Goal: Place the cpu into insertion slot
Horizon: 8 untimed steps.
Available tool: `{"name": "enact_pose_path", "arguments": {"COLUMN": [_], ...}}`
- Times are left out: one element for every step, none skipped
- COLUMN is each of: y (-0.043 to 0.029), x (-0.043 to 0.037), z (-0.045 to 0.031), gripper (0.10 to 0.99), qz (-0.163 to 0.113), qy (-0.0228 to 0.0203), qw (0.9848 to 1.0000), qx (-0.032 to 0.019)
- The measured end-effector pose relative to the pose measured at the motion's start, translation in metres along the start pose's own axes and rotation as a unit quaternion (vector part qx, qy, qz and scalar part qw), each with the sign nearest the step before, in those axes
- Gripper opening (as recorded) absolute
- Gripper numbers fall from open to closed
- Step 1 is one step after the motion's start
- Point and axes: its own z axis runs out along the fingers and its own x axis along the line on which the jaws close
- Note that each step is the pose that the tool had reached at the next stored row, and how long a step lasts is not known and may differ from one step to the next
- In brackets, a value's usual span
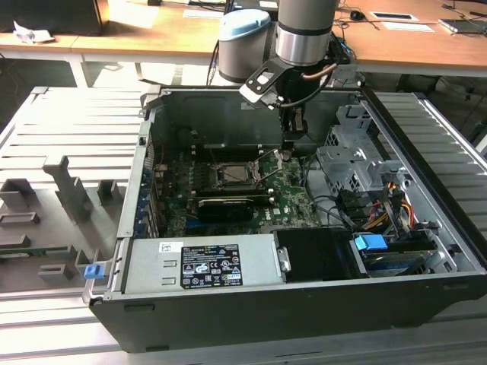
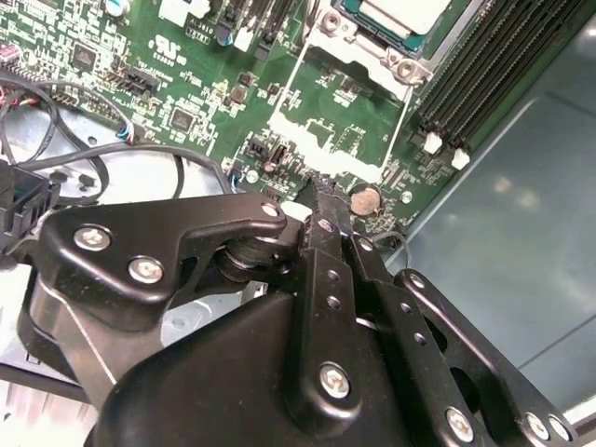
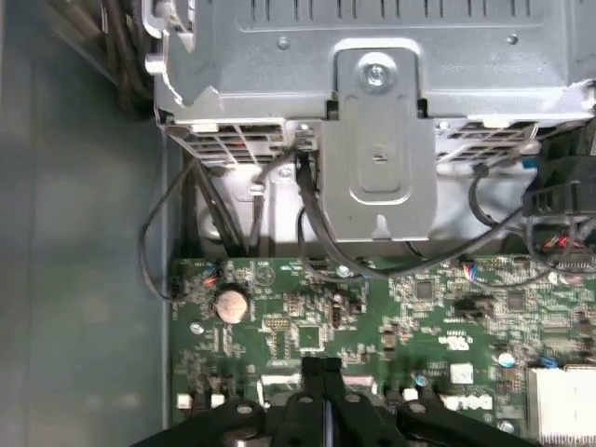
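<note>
Inside the open computer case the insertion slot sits on the green motherboard, its silvery frame and thin wire lever swung up. The cpu, a pale silver-grey square, lies in the slot. My gripper hangs on the exterior view's right of the slot, over the board near the coin battery. Its black fingers are pressed together with nothing between them in both wrist views. The tips stand close to the raised frame's outer edge; I cannot tell whether they touch it.
A long black card lies in front of the slot and memory slots run beside it. A metal drive cage with cables stands to the exterior view's right. The power supply fills the near side.
</note>
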Motion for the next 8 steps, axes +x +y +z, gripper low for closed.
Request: {"name": "enact_pose_path", "arguments": {"y": [0.0017, 0.0033, 0.0056, 0.0066, 0.0073, 0.0080, 0.0089, 0.0103], "x": [0.0000, 0.0001, 0.0001, 0.0001, 0.0001, 0.0001, 0.0002, 0.0002], "z": [0.0001, 0.0002, 0.0004, 0.0004, 0.0005, 0.0005, 0.0006, 0.0007], "gripper": [0.106, 0.106, 0.106, 0.106, 0.106, 0.106, 0.106, 0.106], "qz": [0.000, 0.000, 0.000, 0.000, 0.000, 0.000, 0.000, 0.000], "qy": [0.0000, 0.0000, 0.0000, 0.0000, 0.0000, 0.0000, 0.0000, 0.0000], "qw": [1.0000, 1.0000, 1.0000, 1.0000, 1.0000, 1.0000, 1.0000, 1.0000], "qx": [0.0000, 0.0000, 0.0000, 0.0000, 0.0000, 0.0000, 0.0000, 0.0000]}}
